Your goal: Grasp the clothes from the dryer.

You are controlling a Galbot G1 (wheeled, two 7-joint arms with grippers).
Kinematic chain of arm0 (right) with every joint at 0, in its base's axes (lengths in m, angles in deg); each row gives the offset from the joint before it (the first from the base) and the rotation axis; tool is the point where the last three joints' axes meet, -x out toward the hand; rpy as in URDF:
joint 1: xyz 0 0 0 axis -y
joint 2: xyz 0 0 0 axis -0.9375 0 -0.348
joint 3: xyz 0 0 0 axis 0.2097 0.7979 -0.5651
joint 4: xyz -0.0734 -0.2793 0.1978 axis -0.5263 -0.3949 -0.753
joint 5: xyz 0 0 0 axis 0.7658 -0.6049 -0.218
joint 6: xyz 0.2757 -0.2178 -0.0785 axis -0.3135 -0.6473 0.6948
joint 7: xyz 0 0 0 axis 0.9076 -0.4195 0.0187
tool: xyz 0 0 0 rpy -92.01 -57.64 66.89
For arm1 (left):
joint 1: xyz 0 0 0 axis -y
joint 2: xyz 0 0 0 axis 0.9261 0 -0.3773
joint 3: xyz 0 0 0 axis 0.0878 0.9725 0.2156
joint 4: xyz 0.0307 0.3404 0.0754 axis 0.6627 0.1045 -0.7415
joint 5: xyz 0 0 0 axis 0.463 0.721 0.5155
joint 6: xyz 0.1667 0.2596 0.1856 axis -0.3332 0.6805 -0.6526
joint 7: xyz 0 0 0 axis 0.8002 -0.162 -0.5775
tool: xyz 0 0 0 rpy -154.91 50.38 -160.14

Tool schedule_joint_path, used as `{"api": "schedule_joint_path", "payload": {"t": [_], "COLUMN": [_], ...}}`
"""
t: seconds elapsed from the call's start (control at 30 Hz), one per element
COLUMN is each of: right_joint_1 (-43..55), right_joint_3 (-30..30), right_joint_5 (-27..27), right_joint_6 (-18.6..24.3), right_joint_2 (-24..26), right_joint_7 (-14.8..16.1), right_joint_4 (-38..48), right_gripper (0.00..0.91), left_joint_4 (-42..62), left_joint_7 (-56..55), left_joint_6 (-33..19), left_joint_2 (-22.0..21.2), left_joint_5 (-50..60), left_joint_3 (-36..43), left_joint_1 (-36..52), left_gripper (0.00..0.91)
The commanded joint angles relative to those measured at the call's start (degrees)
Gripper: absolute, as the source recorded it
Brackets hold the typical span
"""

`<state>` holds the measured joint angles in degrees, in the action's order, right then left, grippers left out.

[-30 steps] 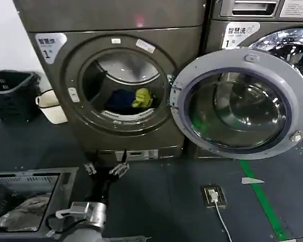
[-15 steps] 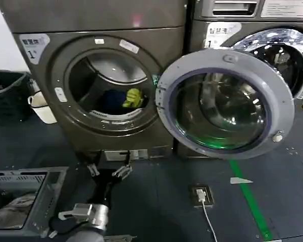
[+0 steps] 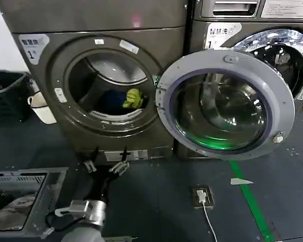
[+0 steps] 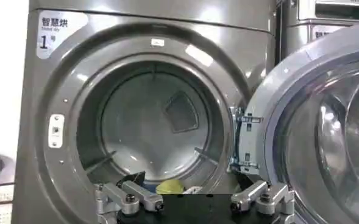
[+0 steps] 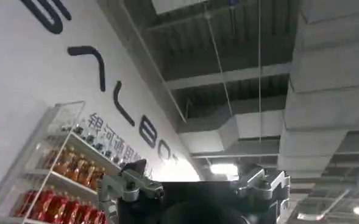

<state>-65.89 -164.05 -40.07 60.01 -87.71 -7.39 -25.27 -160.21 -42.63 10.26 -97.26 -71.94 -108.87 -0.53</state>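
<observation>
Open dryer point(image 3: 111, 65) faced by the left gripper point(image 3: 106, 165), fingers spread apart, at lower left of the head view.

The clothes point(image 3: 122, 100) are seen bunched low in the drum, centre-left, the heap stretched crosswise, yellow-green piece right of the blue. The right gripper point(image 5: 194, 189) is held open, pointed at a ceiling.

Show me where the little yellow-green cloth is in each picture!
Head view: the yellow-green cloth lies low inside the dryer drum, beside the dark blue cloth.
Left wrist view: a bit of it peeks out at the drum's lower front, just beyond the open left hand.
Right wrist view: not in it; that camera faces a ceiling.
Shared landmark: the white "1" sticker.
</observation>
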Motion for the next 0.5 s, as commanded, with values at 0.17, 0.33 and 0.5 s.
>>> {"api": "schedule_joint_path", "payload": {"t": [0.17, 0.33, 0.5], "right_joint_1": [0.43, 0.73, 0.9], "right_joint_3": [0.49, 0.99, 1.36], "right_joint_5": [0.14, 0.16, 0.14], "right_joint_6": [0.58, 0.57, 0.58], "right_joint_2": [0.04, 0.3, 0.34], "right_joint_7": [0.27, 0.28, 0.42], "right_joint_4": [-0.33, -0.58, -0.8], "right_gripper": [0.907, 0.907, 0.907], "left_joint_4": [0.57, 0.31, 0.08], "left_joint_7": [-1.3, -1.27, -1.18], "left_joint_6": [0.76, 0.71, 0.78], "left_joint_2": [0.17, 0.39, 0.42], "left_joint_5": [-0.46, -0.77, -1.14], "left_joint_3": [-2.31, -3.25, -3.69], "left_joint_1": [1.04, 0.7, 0.66], "left_gripper": [0.907, 0.907, 0.907]}}
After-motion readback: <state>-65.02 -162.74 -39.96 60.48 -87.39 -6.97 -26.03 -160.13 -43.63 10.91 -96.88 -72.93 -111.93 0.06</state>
